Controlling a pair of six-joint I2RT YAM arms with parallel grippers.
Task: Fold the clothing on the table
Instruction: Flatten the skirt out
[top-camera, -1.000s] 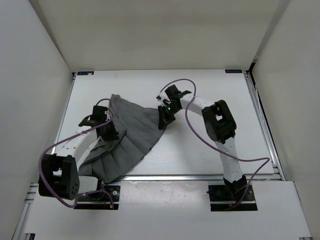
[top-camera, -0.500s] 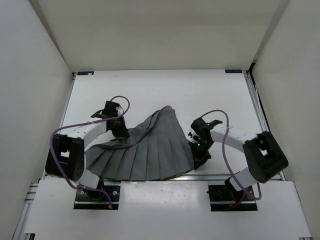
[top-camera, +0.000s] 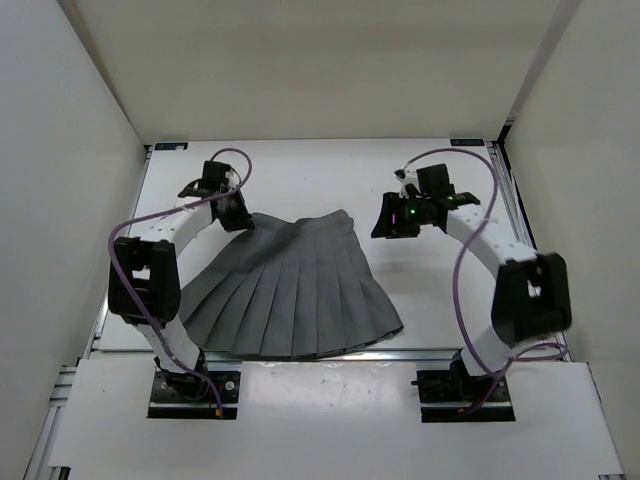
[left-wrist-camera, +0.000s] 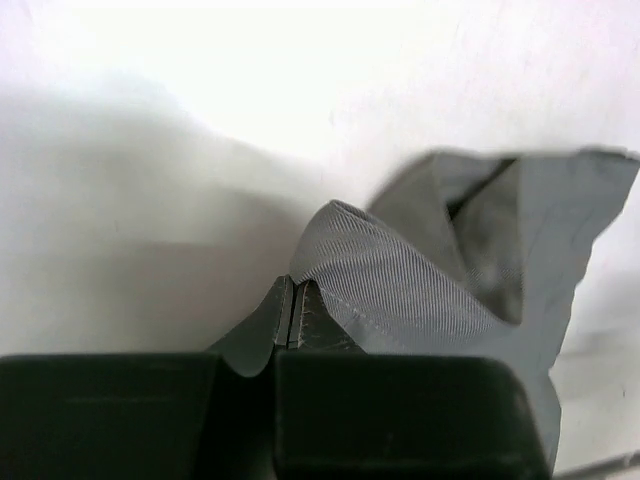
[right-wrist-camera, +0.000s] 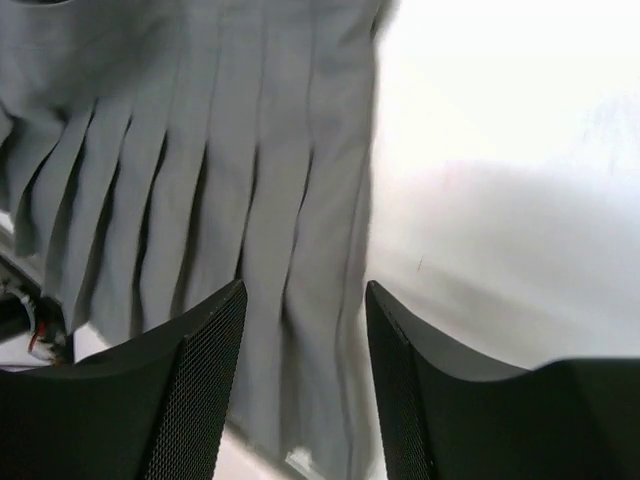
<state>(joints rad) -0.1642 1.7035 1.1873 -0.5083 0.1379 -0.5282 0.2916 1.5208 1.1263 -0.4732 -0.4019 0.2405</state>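
Lying fanned on the near-left part of the table (top-camera: 440, 290), the skirt (top-camera: 290, 290) looks thin, light, limp; left gripper (top-camera: 238, 215) pinches its far-left waistband corner; right gripper (top-camera: 385, 222) hangs wide, empty; I would grasp the far-right corner.

a: where does the skirt (left-wrist-camera: 420, 290) end in the left wrist view?
b: can't tell, its lower part is hidden behind the left gripper (left-wrist-camera: 291, 312). the right wrist view crops its top and left side too.
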